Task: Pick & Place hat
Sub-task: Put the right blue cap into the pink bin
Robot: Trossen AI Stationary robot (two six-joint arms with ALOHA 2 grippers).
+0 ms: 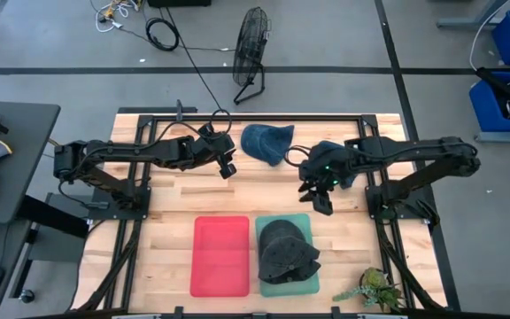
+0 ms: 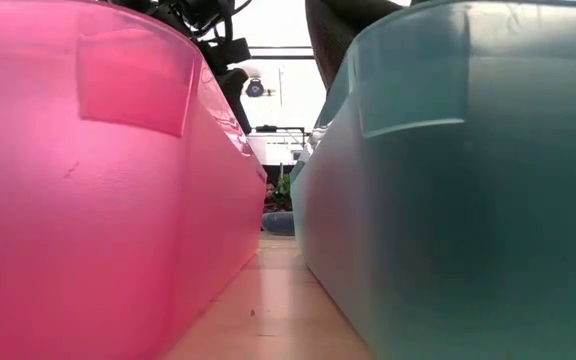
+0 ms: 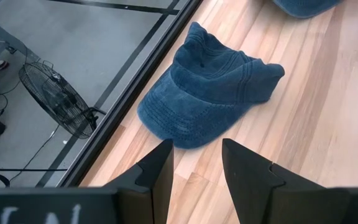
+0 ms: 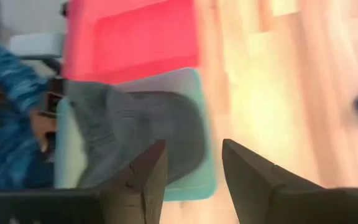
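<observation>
Three hats show. A blue cap [image 1: 266, 142] [image 3: 210, 87] lies flat on the far middle of the table. My left gripper [image 1: 227, 167] [image 3: 196, 163] hovers open just left of it, fingers pointing at its brim. A second blue hat [image 1: 329, 151] [image 3: 303, 5] lies partly under my right arm. A dark grey hat [image 1: 286, 251] [image 4: 142, 130] rests in the teal bin [image 1: 303, 285] [image 4: 207, 180], rising above its rim [image 2: 333, 40]. My right gripper [image 1: 322, 200] [image 4: 193, 163] is open above bare wood between that second hat and the teal bin.
A red bin [image 1: 220, 255] [image 2: 88, 200] [image 4: 129, 37] stands left of the teal bin [image 2: 468, 200], with a narrow gap between them. A small plant [image 1: 374, 289] sits at the near right corner. The black frame rail [image 3: 135, 93] runs along the far edge.
</observation>
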